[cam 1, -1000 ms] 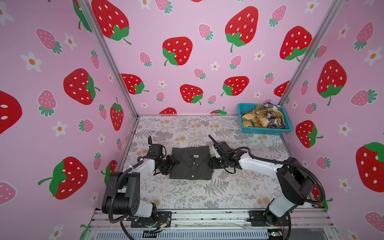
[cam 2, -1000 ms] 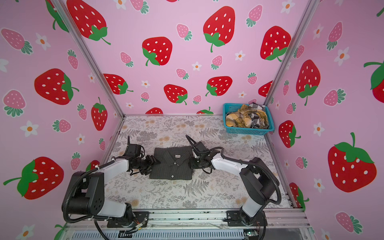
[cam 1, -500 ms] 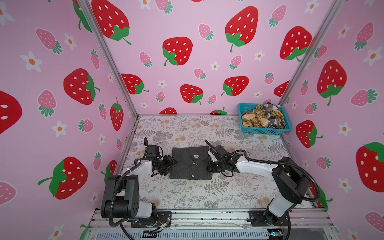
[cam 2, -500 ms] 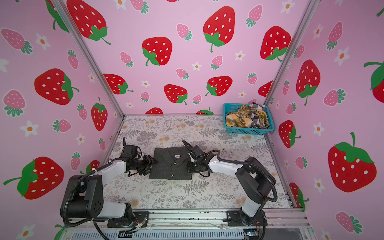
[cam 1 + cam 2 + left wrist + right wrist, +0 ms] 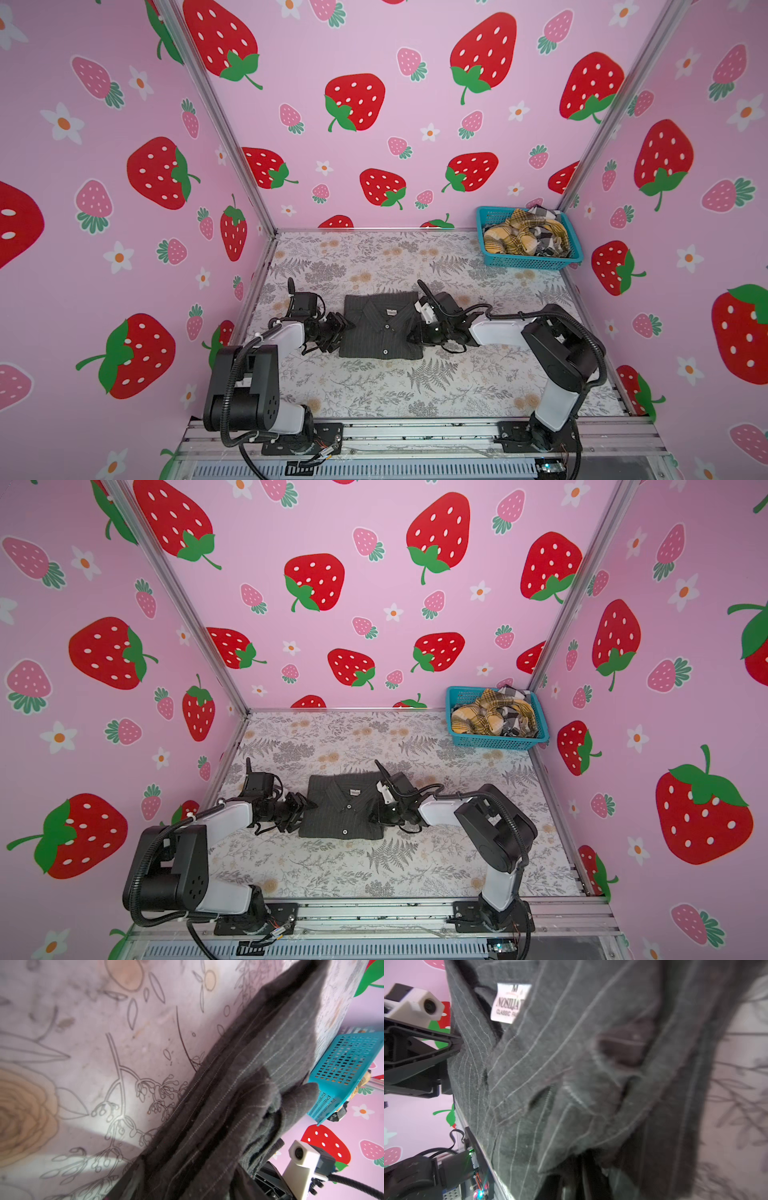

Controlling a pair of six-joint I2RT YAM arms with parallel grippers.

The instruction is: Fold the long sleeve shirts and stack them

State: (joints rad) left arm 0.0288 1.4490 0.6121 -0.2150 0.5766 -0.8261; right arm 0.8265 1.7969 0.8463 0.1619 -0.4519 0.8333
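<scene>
A dark charcoal pinstriped shirt (image 5: 380, 328) (image 5: 343, 808) lies folded, collar up, mid-table. My left gripper (image 5: 338, 328) (image 5: 301, 810) sits low at its left edge, open, fingers spread around the cloth; in the left wrist view the shirt (image 5: 239, 1095) covers the jaws. My right gripper (image 5: 415, 334) (image 5: 374, 814) is at the shirt's right edge, shut on a fold of it; in the right wrist view the cloth (image 5: 560, 1064) drapes over the narrow jaws (image 5: 583, 1176). A mustard plaid shirt (image 5: 513, 239) and a black-and-white checked shirt (image 5: 544, 241) lie crumpled in the basket.
The turquoise mesh basket (image 5: 528, 262) (image 5: 494, 742) (image 5: 342, 1068) stands in the back right corner against the pink walls. Floral table covering (image 5: 374, 390) stretches in front of the shirt up to the metal rail (image 5: 415, 432) that carries both arm bases.
My right gripper has stayed at the shirt's right edge and its jaws have closed on the cloth. The left gripper has hardly moved.
</scene>
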